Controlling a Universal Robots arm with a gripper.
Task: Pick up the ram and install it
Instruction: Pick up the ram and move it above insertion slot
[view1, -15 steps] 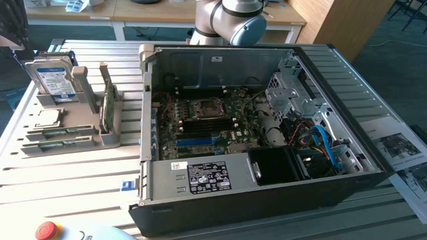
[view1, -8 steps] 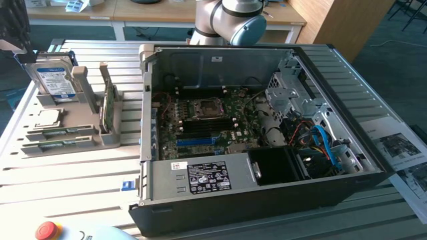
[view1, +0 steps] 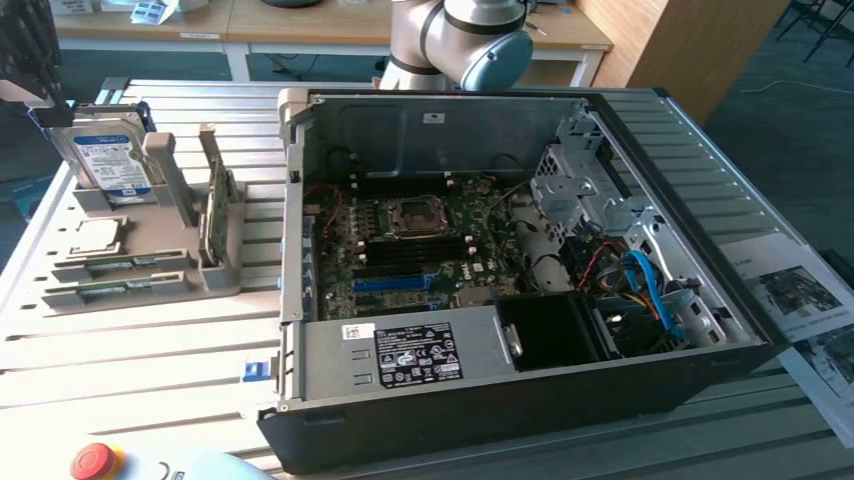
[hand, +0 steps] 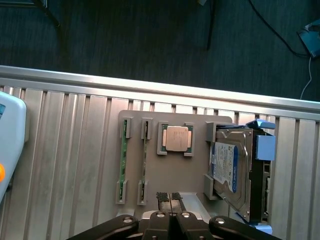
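Gripper (hand: 170, 198) closed on nothing, above grey holder (hand: 196, 172). Ram (hand: 123, 161) standing in holder slots. Hard drive (hand: 231, 167) labelled blue-white, writing unreadable.

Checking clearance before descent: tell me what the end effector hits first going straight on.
The end effector would likely meet the holder first, beside a ram stick; depth is unclear.

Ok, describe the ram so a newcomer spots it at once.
Start at the open computer case; the grey parts holder sits at its side, toward the exterior view's left. On it, beside the square CPU, the ram stands on edge, a second stick alongside: thin, long, green, unlike the broad upright card and silver hard drive.
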